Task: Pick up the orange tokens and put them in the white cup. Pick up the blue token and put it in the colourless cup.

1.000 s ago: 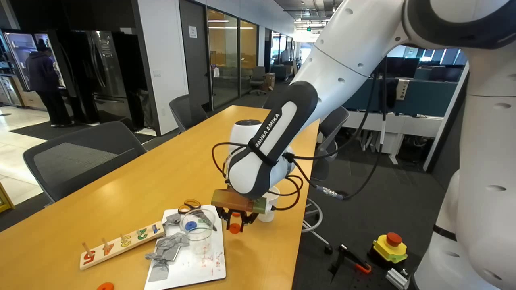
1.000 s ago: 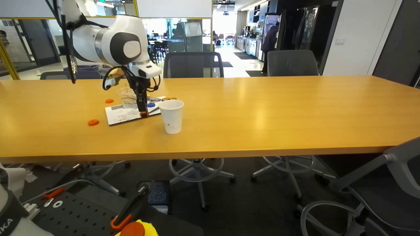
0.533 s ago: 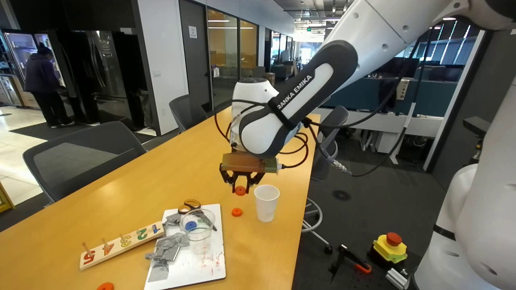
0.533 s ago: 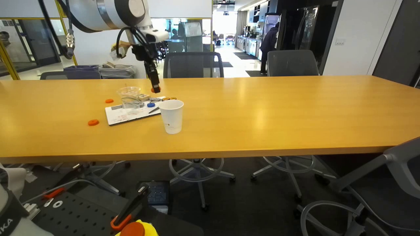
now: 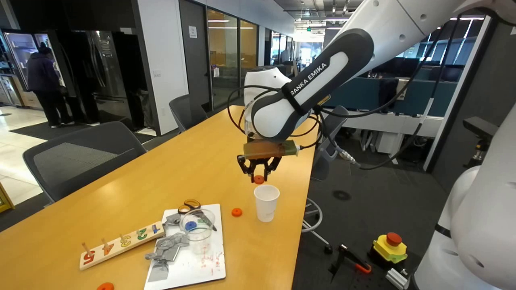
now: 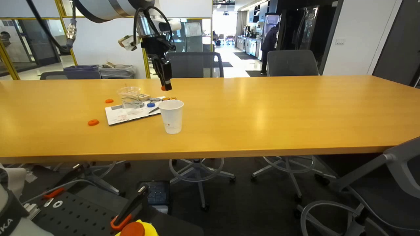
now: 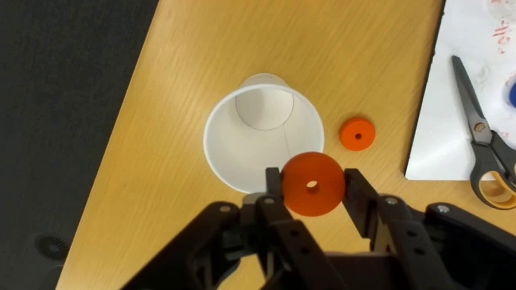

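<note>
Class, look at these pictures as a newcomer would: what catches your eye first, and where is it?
The eye likely goes first to the large white robot arm, angled across the right half of an exterior view. Next comes the bright orange token pinched in the end effector, partly hiding the white cup in the wrist view. A loose orange token lies on the table between cup and whiteboard.

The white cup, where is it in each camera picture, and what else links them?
In an exterior view: white cup just right of centre, lower half.
In an exterior view: white cup left of centre, at mid-height.
In the wrist view: white cup near the centre, mouth showing.
Shared landmark: blue token, left of the white cup in both exterior views, cut off at the wrist view's right edge.
</note>
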